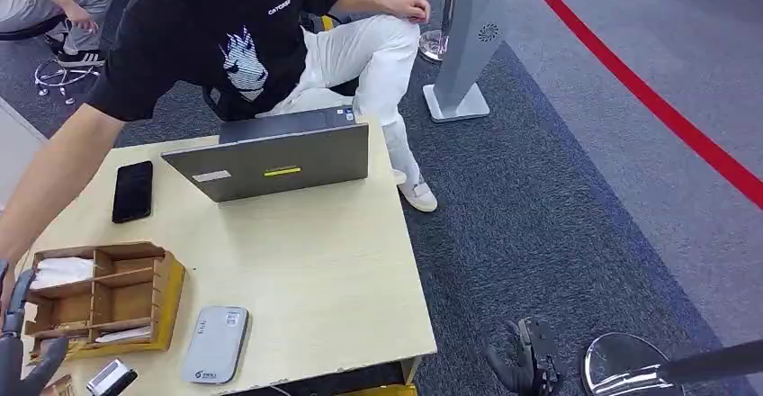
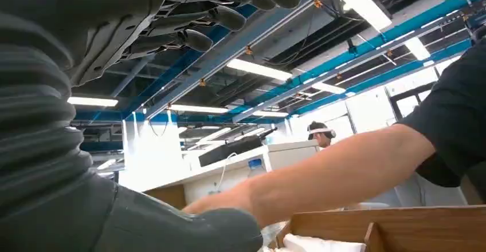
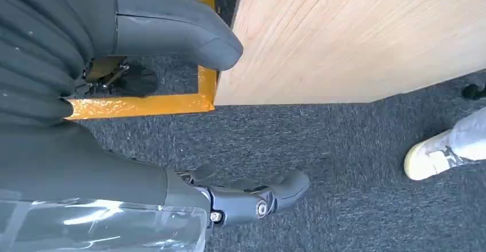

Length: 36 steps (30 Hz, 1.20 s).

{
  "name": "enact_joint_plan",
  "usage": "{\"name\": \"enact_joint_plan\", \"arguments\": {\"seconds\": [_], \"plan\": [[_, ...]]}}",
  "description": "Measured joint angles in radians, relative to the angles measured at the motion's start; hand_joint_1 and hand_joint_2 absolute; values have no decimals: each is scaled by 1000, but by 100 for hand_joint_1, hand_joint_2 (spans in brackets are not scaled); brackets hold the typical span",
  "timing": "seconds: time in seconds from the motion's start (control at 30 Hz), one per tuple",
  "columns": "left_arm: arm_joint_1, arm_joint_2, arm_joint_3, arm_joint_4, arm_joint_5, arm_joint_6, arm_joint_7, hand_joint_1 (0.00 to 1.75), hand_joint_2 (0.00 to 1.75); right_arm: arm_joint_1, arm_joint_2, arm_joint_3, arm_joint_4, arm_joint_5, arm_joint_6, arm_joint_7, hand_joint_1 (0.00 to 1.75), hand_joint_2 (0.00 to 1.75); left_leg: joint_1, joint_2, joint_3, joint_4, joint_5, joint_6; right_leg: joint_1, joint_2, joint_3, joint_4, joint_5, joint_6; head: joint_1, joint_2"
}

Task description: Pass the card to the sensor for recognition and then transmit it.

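While a person's arm (image 1: 63, 175) reaches in, left robot hand (image 1: 20, 346) hovers empty.

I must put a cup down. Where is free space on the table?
Free: the wide patch between the laptop, the wooden box and the table right edge. Crowded: the near left corner, with the box, grey reader and left hand.

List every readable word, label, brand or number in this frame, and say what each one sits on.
"CAYONGE", as best I can read it, small white print on the chest of the person's black T-shirt.
Yellow sticker on the laptop lid: print too small to read.
White sticker on the laptop lid: unreadable.
Grey card reader: small markings, too blurred to read.
Black phone: no text visible.
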Motion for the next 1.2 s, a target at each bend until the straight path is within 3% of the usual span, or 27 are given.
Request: {"name": "enact_joint_plan", "arguments": {"seconds": [1.2], "plan": [[2,0,0,0,16,0,-8,0,175,1,0,9,-11,-3,-3,10,0,175,0,0,0,0,0,0,0,0,0,0,0,0,0,0]]}}
